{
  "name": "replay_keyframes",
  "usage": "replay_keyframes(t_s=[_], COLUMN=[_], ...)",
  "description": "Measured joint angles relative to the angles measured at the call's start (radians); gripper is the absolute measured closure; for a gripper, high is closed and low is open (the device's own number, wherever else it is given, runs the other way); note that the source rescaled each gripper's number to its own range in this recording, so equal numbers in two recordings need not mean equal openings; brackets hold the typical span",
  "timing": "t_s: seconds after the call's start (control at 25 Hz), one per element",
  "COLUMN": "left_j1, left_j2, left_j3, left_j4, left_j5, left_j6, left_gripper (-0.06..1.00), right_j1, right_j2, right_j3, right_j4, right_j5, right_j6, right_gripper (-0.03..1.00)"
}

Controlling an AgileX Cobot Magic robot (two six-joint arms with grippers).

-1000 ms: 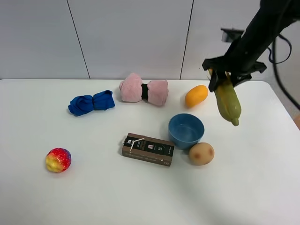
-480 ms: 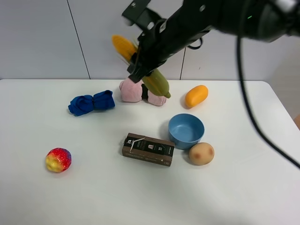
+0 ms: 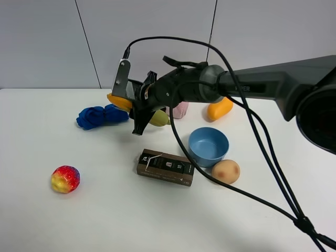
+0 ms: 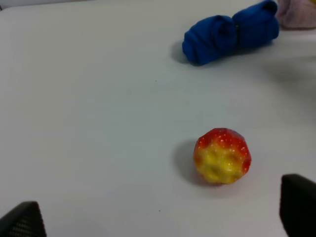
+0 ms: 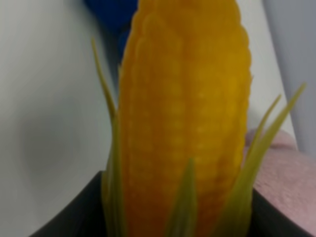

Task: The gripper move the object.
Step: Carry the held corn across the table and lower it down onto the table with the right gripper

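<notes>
Between the jaws of the right gripper point(image 3: 139, 109), corn cob point(image 3: 119, 101) stays pinched. Arm has swung across from far right, now low with blue cloth point(image 3: 100, 115) just beside. Release looks next; left gripper point(image 4: 159, 210) spread, idle.

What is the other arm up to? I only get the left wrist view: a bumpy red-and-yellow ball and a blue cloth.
Observer: The right claw is shut on a toy corn cob.
Visitor: Where is it?
Observer: Near that blue cloth, yellow end toward it.
Visitor: Anything else around?
Observer: A blue bowl, with a brown box and a potato beside it.
</notes>
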Motion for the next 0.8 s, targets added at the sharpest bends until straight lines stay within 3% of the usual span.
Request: replay_keyframes(t_s=[0.28, 0.52, 0.8], left_j1=[0.0, 0.0, 0.0], left_j2=[0.0, 0.0, 0.0], left_j3=[0.0, 0.0, 0.0], left_j4=[0.0, 0.0, 0.0], left_j5=[0.0, 0.0, 0.0], left_j6=[0.0, 0.0, 0.0], left_gripper=[-0.06, -0.06, -0.06], right_j1=[0.0, 0.0, 0.0], right_j2=[0.037, 0.053, 0.061], right_j3=[0.0, 0.0, 0.0], right_j4=[-0.006, -0.006, 0.0], right_j5=[-0.011, 0.059, 0.062], right_j6=[-0.133, -0.24, -0.275], right_gripper=[0.97, 0.97, 0.97])
